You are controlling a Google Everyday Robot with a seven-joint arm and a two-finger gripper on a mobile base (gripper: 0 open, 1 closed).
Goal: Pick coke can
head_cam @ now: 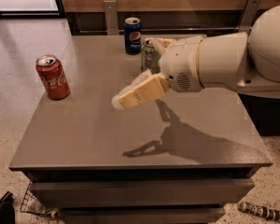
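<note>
Above the table (84, 134), gripper (117, 101) open, empty

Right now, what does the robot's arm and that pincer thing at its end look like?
The arm is thick, smooth and white, built of rounded shells, with a round grille near the wrist. No cables or markings show. The pincer at its tip is pale yellow, blocky and tapering; it hangs above the grey table, apart from the coke can.
</note>
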